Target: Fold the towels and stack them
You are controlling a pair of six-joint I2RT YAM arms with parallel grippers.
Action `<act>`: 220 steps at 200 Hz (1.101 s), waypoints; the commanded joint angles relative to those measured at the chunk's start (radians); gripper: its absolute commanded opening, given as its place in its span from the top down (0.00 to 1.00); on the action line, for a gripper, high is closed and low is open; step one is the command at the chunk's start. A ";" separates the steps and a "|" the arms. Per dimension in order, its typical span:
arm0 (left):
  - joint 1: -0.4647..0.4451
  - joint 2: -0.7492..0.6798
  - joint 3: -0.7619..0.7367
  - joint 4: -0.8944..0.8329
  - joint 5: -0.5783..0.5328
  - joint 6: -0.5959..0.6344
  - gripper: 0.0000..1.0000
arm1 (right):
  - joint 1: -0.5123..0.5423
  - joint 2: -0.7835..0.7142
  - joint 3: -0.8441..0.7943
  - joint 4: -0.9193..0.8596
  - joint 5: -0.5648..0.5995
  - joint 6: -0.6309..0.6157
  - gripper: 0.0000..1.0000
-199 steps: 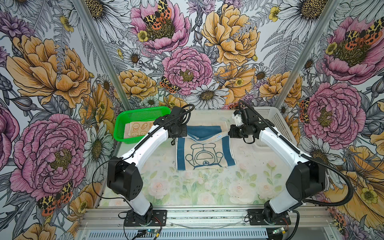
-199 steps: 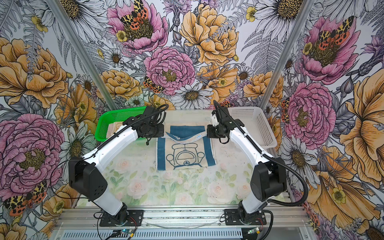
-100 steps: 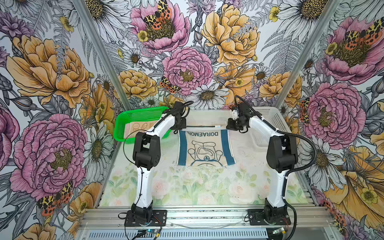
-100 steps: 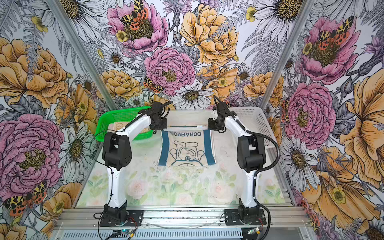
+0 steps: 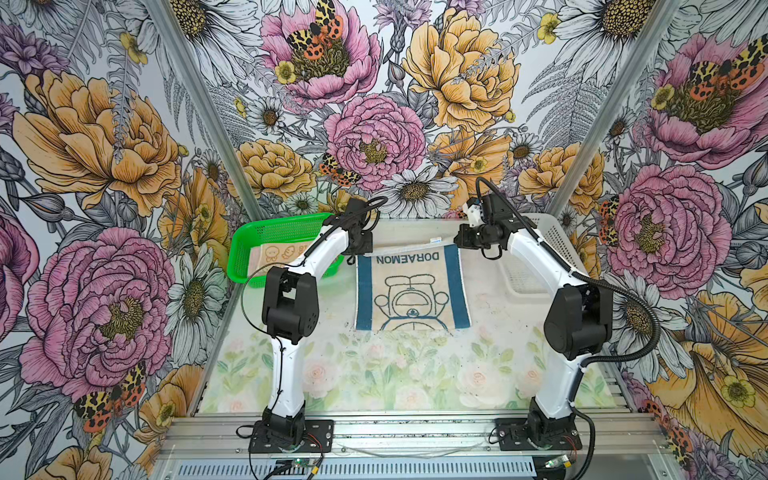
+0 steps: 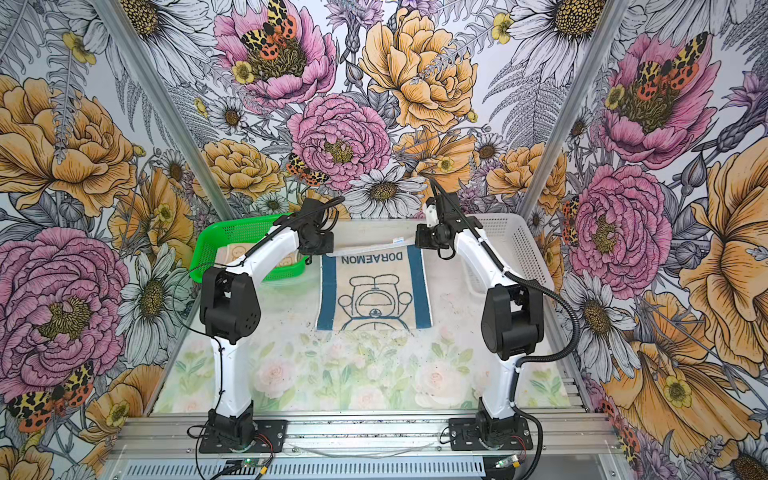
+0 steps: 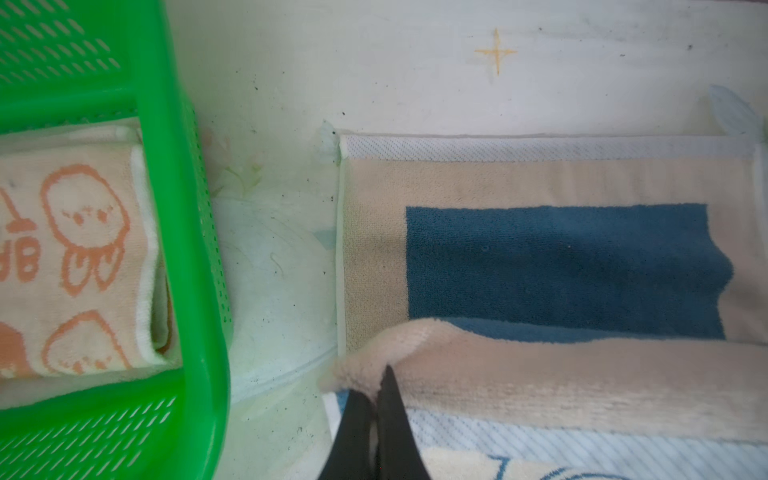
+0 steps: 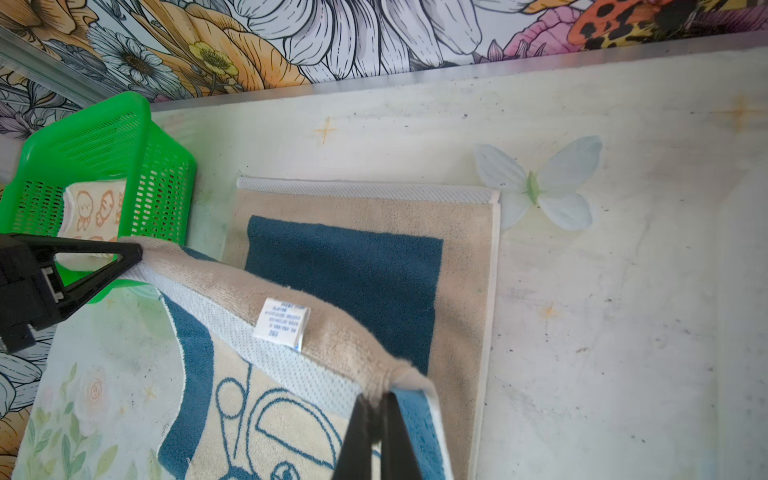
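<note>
Doraemon towel (image 5: pixel 411 291) was noted on the surface (image 5: pixel 374 374), just beside the green basket (image 5: pixel 282 226). The left fingers (image 7: pixel 395 428) were pinched shut on the corner nearest the basket, and the right fingers (image 8: pixel 401 444) on the corner farther from it. The gripped edge was held raised and taut, judged so that it could be laid squarely over the flat half. The rabbit towel (image 5: pixel 278 255) was seen folded inside the basket, presumably as the stack's base.
</note>
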 commanded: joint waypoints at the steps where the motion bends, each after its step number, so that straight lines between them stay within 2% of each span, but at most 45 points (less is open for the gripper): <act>1: 0.009 0.021 0.055 0.034 -0.010 0.014 1.00 | -0.007 0.057 0.030 0.012 0.020 -0.013 1.00; 77: 0.034 0.234 0.235 0.031 0.027 0.005 1.00 | -0.018 0.268 0.178 0.014 0.028 -0.028 1.00; 96: 0.036 0.258 0.259 0.031 0.016 0.002 0.93 | -0.019 0.289 0.210 0.015 0.037 -0.032 1.00; 109: 0.036 0.278 0.279 0.031 0.010 0.001 0.81 | -0.021 0.309 0.231 0.013 0.058 -0.037 1.00; 151: 0.033 0.300 0.357 0.036 -0.015 0.015 0.68 | -0.036 0.386 0.310 0.013 0.076 -0.037 1.00; 159: 0.033 0.292 0.371 0.036 -0.022 0.021 0.67 | -0.040 0.404 0.330 0.012 0.062 -0.034 0.93; 173: 0.027 0.265 0.377 0.036 -0.024 0.031 0.64 | -0.042 0.429 0.363 0.014 0.038 -0.041 0.71; 180: 0.021 0.241 0.369 0.035 -0.023 0.040 0.63 | -0.041 0.432 0.374 0.013 0.026 -0.051 0.64; 198: -0.001 0.150 0.286 0.036 -0.019 0.053 0.61 | -0.039 0.388 0.360 0.015 0.011 -0.065 0.61; 220: -0.040 -0.003 0.076 0.036 -0.015 0.044 0.59 | -0.009 0.262 0.262 0.013 0.037 -0.088 0.56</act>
